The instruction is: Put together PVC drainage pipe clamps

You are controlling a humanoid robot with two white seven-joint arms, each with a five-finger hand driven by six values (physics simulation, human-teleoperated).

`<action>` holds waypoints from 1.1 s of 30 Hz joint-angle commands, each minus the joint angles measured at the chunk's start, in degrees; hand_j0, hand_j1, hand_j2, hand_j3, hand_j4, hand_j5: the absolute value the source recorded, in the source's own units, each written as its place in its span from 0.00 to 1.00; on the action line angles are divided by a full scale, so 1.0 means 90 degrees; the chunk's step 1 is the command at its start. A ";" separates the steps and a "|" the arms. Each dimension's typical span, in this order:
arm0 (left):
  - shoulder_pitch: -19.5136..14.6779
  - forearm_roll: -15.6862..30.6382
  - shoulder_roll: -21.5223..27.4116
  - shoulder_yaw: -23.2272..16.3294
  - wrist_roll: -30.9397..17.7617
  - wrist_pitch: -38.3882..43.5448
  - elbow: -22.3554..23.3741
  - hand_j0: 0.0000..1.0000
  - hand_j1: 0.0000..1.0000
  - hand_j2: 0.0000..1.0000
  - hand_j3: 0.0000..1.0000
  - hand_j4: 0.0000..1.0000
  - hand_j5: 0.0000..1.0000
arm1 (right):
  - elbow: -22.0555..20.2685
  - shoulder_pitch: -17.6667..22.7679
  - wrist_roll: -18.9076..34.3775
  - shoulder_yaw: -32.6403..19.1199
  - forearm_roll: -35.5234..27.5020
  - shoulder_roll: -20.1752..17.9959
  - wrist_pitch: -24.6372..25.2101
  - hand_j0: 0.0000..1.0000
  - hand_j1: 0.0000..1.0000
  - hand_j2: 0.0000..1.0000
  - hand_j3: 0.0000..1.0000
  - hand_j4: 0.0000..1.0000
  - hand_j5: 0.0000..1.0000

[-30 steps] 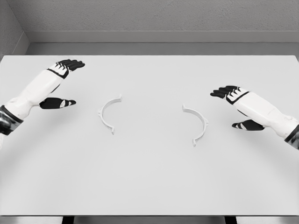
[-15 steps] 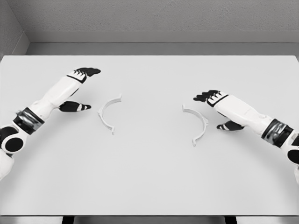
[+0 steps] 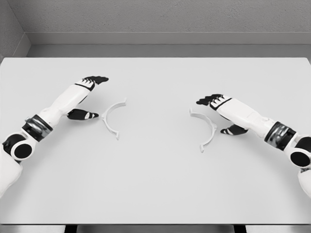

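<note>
Step now: This looks like the reaching step. Each hand is near its own clamp half, but nothing is picked up yet.
Left clamp half [image 3: 111, 119]: It is a thin white curved piece. It lies flat on the table [image 3: 155, 184], left of the middle, with its open side facing right.
Right clamp half [image 3: 206, 128]: It is the same kind of white curved piece. It lies flat, right of the middle, with its open side facing left. The two halves face each other and are well apart.
Left hand [image 3: 87, 97]: It is just beside the left clamp half, on its outer side. The fingers [image 3: 98, 79] are stretched out and the thumb is spread below them. It holds nothing.
Right hand [image 3: 221, 114]: It is just beside the right clamp half, on its outer side. The black fingers [image 3: 208, 100] reach over the top end of the curve, and the thumb sits low beside it. The hand is spread wide and holds nothing.
Next move: I think each hand must close on its half, thumb on one side and fingers on the other. Then the halves must come together in the middle so their ends meet.
Hard to see: The pieces are white on a white table, so their edges are faint. I cannot tell if the right fingers touch the curve. The small tabs at the ends are too tiny to make out.
</note>
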 commanded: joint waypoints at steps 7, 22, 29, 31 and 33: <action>-0.0039 0.0030 -0.0091 0.0003 0.0004 -0.0002 0.0185 1.00 1.00 1.00 1.00 1.00 1.00 | -0.0022 -0.0039 0.0008 0.0115 -0.0028 0.0076 0.0008 1.00 1.00 1.00 1.00 1.00 1.00; -0.0049 0.0030 -0.0237 -0.0046 0.0004 -0.0002 0.0205 1.00 1.00 1.00 1.00 1.00 1.00 | -0.0403 -0.0039 0.0047 0.0125 -0.0028 0.0106 0.0008 1.00 1.00 1.00 1.00 1.00 1.00; -0.0078 0.0020 -0.0325 -0.0114 0.0004 -0.0002 0.0205 1.00 1.00 1.00 1.00 1.00 1.00 | -0.0384 -0.0049 0.0047 0.0135 -0.0018 0.0096 0.0008 1.00 1.00 1.00 1.00 1.00 1.00; -0.0078 0.0020 -0.0364 -0.0124 -0.0005 -0.0002 0.0205 1.00 1.00 1.00 1.00 1.00 1.00 | -0.0393 -0.0039 0.0038 0.0135 -0.0028 0.0096 0.0008 1.00 1.00 1.00 1.00 1.00 1.00; -0.0078 0.0020 -0.0364 -0.0124 0.0004 -0.0002 0.0205 1.00 1.00 1.00 1.00 1.00 1.00 | -0.0393 -0.0039 0.0038 0.0135 -0.0018 0.0096 0.0008 1.00 1.00 1.00 1.00 1.00 1.00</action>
